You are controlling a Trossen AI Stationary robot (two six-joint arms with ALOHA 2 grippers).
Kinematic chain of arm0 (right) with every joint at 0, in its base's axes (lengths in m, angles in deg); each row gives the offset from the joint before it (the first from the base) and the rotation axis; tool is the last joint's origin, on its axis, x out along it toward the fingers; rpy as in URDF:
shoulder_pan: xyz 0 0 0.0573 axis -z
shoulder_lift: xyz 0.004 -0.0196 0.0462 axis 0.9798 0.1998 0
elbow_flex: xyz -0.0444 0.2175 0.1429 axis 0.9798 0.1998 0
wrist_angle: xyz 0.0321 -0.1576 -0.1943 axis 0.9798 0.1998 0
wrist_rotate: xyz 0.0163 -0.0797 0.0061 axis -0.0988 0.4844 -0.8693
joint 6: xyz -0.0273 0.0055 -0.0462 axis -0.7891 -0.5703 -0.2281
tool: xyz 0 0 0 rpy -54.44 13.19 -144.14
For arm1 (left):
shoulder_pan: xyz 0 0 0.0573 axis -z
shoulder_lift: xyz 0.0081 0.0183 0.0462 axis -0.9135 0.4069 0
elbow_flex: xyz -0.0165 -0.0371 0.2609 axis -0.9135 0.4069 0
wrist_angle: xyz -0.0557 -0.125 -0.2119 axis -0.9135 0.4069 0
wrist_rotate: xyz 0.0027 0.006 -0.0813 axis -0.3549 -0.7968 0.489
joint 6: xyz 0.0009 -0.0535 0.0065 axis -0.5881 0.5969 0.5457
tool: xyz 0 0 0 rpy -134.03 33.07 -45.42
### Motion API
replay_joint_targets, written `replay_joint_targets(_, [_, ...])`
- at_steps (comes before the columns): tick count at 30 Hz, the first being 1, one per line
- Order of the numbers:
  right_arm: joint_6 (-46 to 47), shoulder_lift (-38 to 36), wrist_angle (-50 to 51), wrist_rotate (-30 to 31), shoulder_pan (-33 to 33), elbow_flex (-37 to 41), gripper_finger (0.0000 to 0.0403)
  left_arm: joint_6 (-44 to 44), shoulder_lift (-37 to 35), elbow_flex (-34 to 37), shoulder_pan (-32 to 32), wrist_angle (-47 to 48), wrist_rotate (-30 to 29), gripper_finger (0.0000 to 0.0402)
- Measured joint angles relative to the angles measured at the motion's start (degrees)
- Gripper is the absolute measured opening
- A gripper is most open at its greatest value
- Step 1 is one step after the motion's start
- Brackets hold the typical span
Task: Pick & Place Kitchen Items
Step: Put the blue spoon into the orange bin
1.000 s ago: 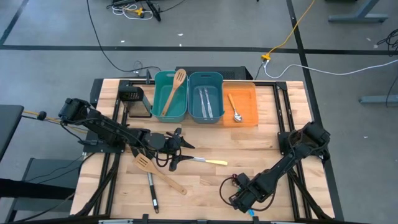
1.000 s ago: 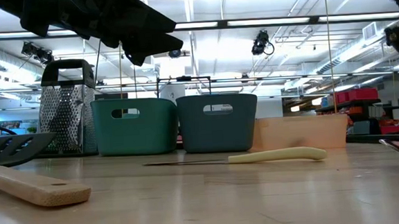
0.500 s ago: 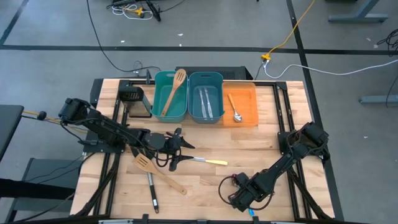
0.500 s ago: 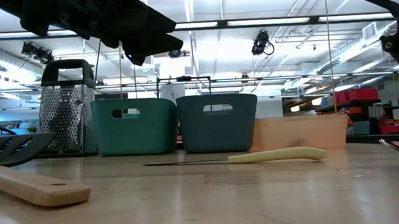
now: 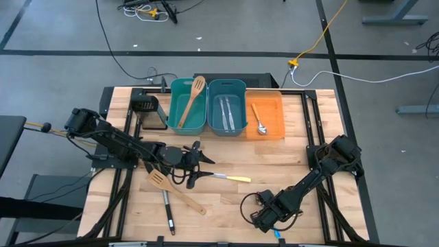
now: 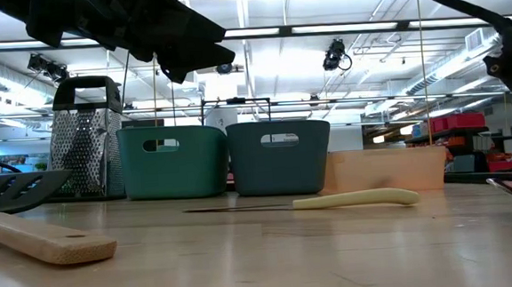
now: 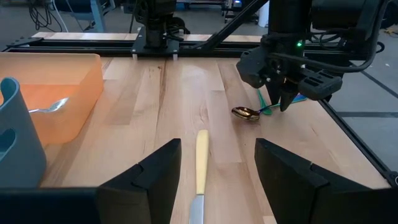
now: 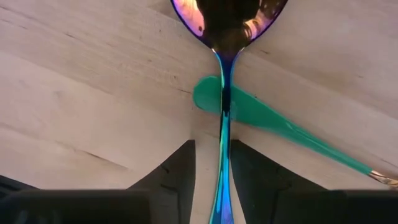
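An iridescent spoon (image 8: 230, 15) lies near the table's front edge, across a teal-handled spoon (image 8: 267, 121). My right gripper (image 8: 213, 149) points down over them, open by a narrow gap, with one finger on each side of the iridescent spoon's handle (image 8: 224, 124). The left wrist view shows the same gripper (image 7: 280, 93) above that spoon (image 7: 245, 113). My left gripper (image 5: 199, 168) hovers open at mid-table, above the blade end of a yellow-handled knife (image 7: 201, 162) that lies flat on the wood. My right gripper comes from above, pointing down, its fingers (image 8: 249, 168) lying across the iridescent spoon's handle close on both sides. I cannot tell whether either finger touches the handle. The spoon lies flat on the table.
At the far edge stand a teal bin (image 5: 173, 103) with a wooden spatula, a blue-grey bin (image 5: 240, 113) with knives, an orange tray (image 5: 274, 113) with a spoon, and a metal box (image 5: 149, 110) grater. A wooden spatula (image 5: 175, 191) and a black turner (image 5: 167, 209) lie at front left.
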Motion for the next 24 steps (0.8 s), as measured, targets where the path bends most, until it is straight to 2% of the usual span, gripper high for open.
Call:
replay_joint_targets(3, [0.8, 0.0, 0.5, -0.2, 0.0, 0.0, 0.0095, 0.0, 0.0, 0.0, 0.0, 0.0, 0.0, 0.0210])
replay_joint_targets(9, [0.7, 0.0, 1.8, -0.4, 0.0, 0.0, 0.0015, -0.1, 0.0, 0.0, 0.0, 0.0, 0.0, 0.0210])
replay_joint_targets(19, [-1.2, -1.6, 2.8, 0.1, -0.1, 0.4, 0.0011, -0.1, 0.0, 0.0, 0.0, 0.0, 0.0, 0.0210])
replay_joint_targets(24, [-1.4, -5.0, 6.5, 4.9, -0.1, 0.8, 0.0011, -0.1, 0.0, 0.0, 0.0, 0.0, 0.0, 0.0210])
